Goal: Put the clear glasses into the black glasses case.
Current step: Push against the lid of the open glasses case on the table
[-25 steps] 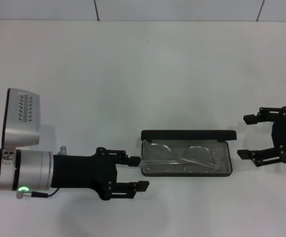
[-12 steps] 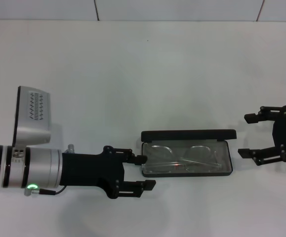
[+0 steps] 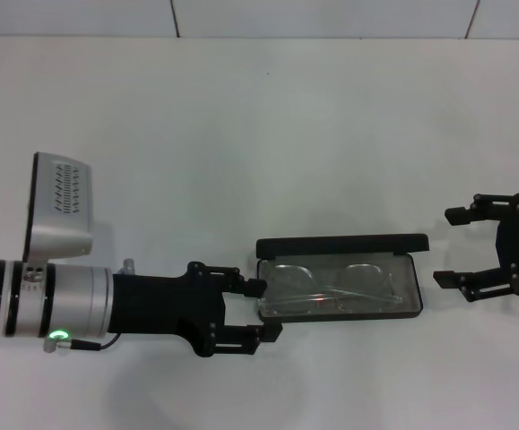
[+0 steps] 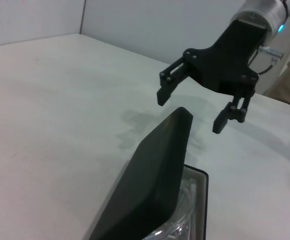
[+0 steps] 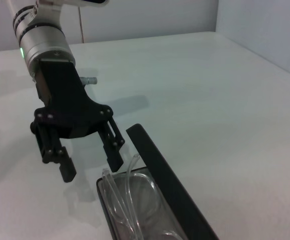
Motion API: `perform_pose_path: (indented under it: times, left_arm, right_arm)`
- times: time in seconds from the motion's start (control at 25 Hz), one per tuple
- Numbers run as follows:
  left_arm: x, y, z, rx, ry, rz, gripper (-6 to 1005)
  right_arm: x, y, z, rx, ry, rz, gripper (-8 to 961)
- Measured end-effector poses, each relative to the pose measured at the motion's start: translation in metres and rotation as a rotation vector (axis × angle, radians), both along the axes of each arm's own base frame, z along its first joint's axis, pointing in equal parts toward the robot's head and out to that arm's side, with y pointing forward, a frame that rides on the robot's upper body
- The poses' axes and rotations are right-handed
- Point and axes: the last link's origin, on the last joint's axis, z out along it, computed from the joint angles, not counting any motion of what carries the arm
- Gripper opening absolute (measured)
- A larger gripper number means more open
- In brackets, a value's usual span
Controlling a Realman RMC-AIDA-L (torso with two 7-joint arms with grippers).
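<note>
The black glasses case (image 3: 405, 313) lies open on the white table, its lid (image 3: 341, 243) standing up along the far side. The clear glasses (image 3: 331, 287) lie inside on the grey lining, arms folded. My left gripper (image 3: 263, 311) is open at the case's left end, its far fingertip right against the case's corner and the near one just in front of the case. My right gripper (image 3: 445, 247) hangs open a short way off the case's right end, holding nothing. The right wrist view shows the left gripper (image 5: 92, 167), the lid (image 5: 170, 185) and the glasses (image 5: 129, 200). The left wrist view shows the lid (image 4: 155, 180) and the right gripper (image 4: 191, 111).
The white table (image 3: 259, 134) ends at a tiled wall (image 3: 331, 16) at the back. The left arm's silver wrist and camera housing (image 3: 57, 215) reach in low from the left edge.
The left arm has slid right, bringing its open gripper up to the case's left end. The right gripper and case have stayed put; the glasses have shifted slightly right, further into the case.
</note>
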Motion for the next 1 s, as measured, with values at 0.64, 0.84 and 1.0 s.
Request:
perform_pose_path:
  times: [0.64,0.84,1.0]
  left_arm:
    - [-0.0110,-0.0085,0.0090,-0.014,-0.002,0.016,659]
    - [-0.0090,-0.0089,0.0068,-0.018,-0.003,0.007,659]
    - [-0.0061,-0.0080,0.0050,-0.021,-0.006,-0.001,659]
  right_arm:
    - [0.0014,-0.0019,-0.0025,-0.008,0.002,-0.006,865]
    - [0.0017,-0.0022,-0.0031,-0.009,0.005,-0.009,865]
    - [0.0020,-0.0024,-0.0033,-0.009,0.006,-0.010,867]
